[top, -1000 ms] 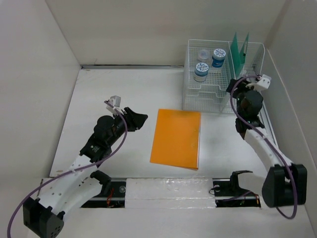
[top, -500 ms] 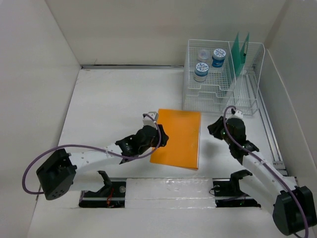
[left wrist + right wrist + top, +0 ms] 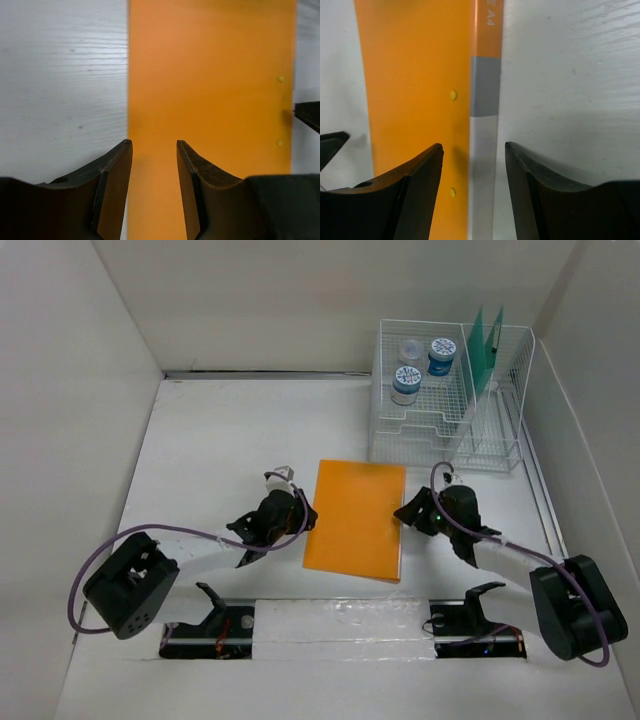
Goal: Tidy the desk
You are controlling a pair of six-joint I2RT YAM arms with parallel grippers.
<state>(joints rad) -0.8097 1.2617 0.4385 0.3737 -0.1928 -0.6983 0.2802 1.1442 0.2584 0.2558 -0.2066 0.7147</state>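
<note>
An orange folder (image 3: 355, 518) lies flat in the middle of the white desk (image 3: 220, 440). My left gripper (image 3: 303, 512) is low at the folder's left edge, open, its jaws over that edge in the left wrist view (image 3: 154, 145). My right gripper (image 3: 404, 512) is low at the folder's right edge, open, its jaws astride the spine with the grey and white label (image 3: 485, 125). The folder fills much of both wrist views (image 3: 210, 90) (image 3: 415, 75). Neither gripper holds anything.
A white wire-mesh rack (image 3: 440, 400) stands at the back right with three small jars (image 3: 405, 380) in it and green folders (image 3: 485, 340) upright in its right part. White walls enclose the desk. A rail (image 3: 545, 510) runs along the right side.
Both arms have come down to the folder's sides: the left gripper pulled back left off the folder to its left edge, the right gripper moved left and lower to the right edge.
</note>
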